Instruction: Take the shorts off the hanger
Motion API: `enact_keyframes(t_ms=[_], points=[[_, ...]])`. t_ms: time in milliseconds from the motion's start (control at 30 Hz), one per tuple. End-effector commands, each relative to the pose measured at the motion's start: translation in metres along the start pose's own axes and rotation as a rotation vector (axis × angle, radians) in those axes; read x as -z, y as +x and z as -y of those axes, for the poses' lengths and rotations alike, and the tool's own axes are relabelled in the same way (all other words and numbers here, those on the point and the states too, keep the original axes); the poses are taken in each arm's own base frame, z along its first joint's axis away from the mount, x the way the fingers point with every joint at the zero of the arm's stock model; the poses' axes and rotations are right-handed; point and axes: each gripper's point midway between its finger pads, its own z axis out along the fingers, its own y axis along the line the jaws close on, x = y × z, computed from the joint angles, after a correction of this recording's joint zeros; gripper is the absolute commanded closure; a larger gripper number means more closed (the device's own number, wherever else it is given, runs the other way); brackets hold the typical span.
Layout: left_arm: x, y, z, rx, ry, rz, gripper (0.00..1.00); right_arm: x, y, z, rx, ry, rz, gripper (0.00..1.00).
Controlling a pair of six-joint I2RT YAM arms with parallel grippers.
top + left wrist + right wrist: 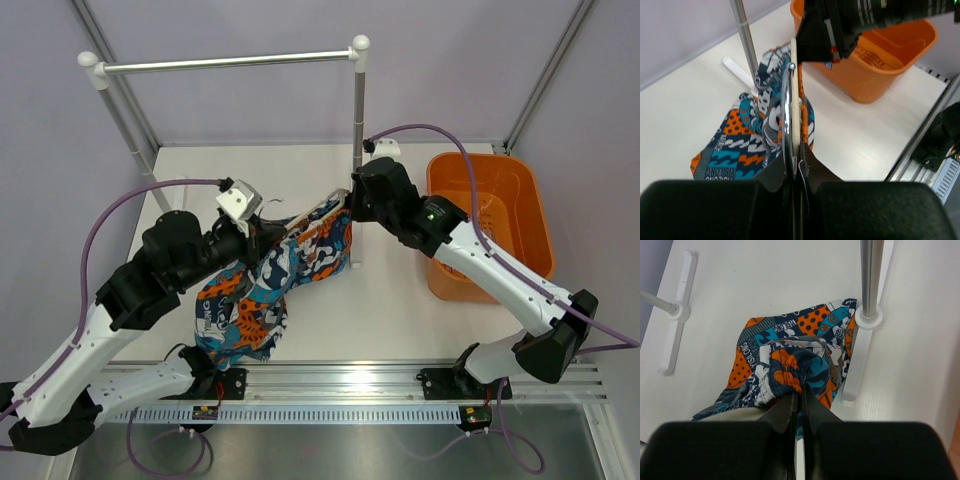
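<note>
While the left gripper has its black jaws pressed together on the thin cream-coloured hanger, its wrist view shows the cream bar and the small metal wire hook running side by side out from between the fingers toward the top of the frame. At the far end of that bar sits the right gripper, its jaws likewise together. Its own wrist view shows them pinching a gathered, elastic edge of the soft patterned shorts, blue, teal, orange, white and black. A thin pale strip shows between the fingers at the bottom centre of that frame; whether it is the hanger I cannot tell.

From the overhead camera, the hanger is held above the white worktop at the centre of the frame, stretched between the two grippers and slanting from lower left to upper right. The shorts are draped over it and hang toward the lower left, their lower part resting on the worktop just ahead of the left arm's base. A silver metal rail with white caps crosses the upper left of the frame, and the post at its right-hand end stands just beside the right gripper. An orange plastic tub sits at the right of the frame, apart from the shorts.
</note>
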Motion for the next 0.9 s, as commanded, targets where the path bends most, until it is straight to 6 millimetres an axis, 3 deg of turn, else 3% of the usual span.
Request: enact_keyframes(t_ms=[0, 300, 600, 767, 867], points=[[0.012, -0.06, -0.002, 0.021, -0.023, 0.239, 1.0, 0.013, -0.016, 0.001, -0.044, -0.015, 0.068, 1.0], [0.003, -0.085, -0.016, 0.095, -0.104, 0.351, 1.0, 0.021, -0.005, -0.013, -0.042, -0.065, 0.053, 1.0], [-0.011, -0.103, -0.004, 0.235, -0.028, 0.484, 1.0, 0.041, -0.003, -0.05, -0.014, -0.158, 0.061, 1.0], [-0.016, -0.11, -0.014, 0.268, -0.075, 0.546, 1.0, 0.052, -0.003, -0.062, -0.003, -0.191, 0.065, 1.0], [-0.013, -0.123, -0.022, 0.269, -0.116, 0.604, 1.0, 0.058, 0.003, -0.074, 0.01, -0.217, 0.06, 1.0]])
